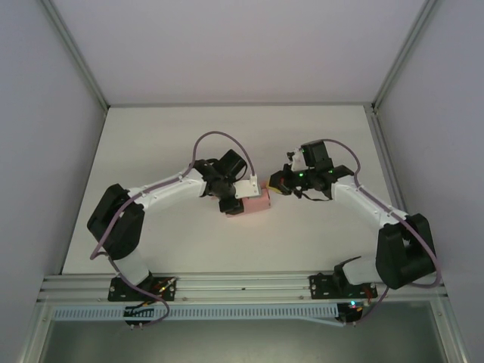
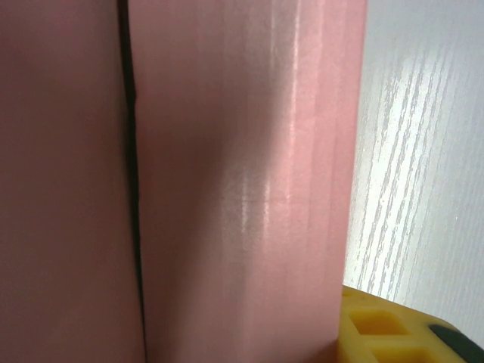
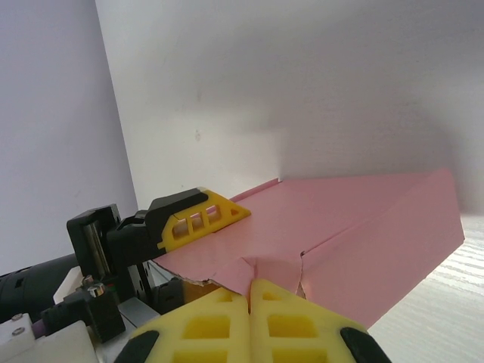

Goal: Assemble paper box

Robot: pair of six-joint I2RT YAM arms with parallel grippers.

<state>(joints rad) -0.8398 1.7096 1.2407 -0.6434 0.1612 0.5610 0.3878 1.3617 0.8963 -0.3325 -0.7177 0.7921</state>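
Observation:
The pink paper box (image 1: 255,202) lies mid-table as a partly folded rectangular shell between both grippers. In the right wrist view its broad top panel (image 3: 340,208) slopes away, and a small creased flap points at my fingers. My right gripper (image 3: 249,286) is shut, with its yellow fingertips pinching that flap at the box's near corner. It reaches the box from the right (image 1: 277,184). My left gripper (image 1: 236,197) holds the box's left end. One of its yellow fingers (image 3: 198,215) lies flat on the top panel. Pink card (image 2: 242,189) with a dark seam crosses the left wrist view, and one yellow finger (image 2: 393,329) shows at the bottom right.
The white table (image 1: 181,136) has bare room behind and in front of the box. Grey walls and metal posts (image 1: 76,53) enclose three sides. A slotted rail (image 1: 242,286) carrying the arm bases runs along the near edge.

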